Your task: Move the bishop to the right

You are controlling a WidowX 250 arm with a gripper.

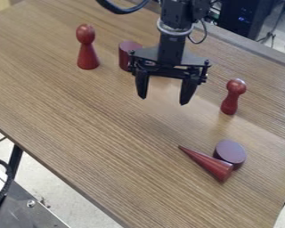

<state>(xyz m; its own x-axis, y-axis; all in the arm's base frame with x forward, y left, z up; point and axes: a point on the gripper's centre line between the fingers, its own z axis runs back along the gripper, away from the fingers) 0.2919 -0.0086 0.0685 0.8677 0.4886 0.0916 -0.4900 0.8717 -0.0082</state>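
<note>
Scene well lit, mostly even light. Soft pale glare on table, ctr to rt side. Shadows soft, faint. Floor lower lt bright. Black box upper rt v. dark w/ tiny blue glow.

Red cone — brown, wood-grained table

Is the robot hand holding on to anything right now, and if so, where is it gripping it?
Nothing is held: the gripper hangs over the table with its two fingers spread and nothing between their tips.
</note>
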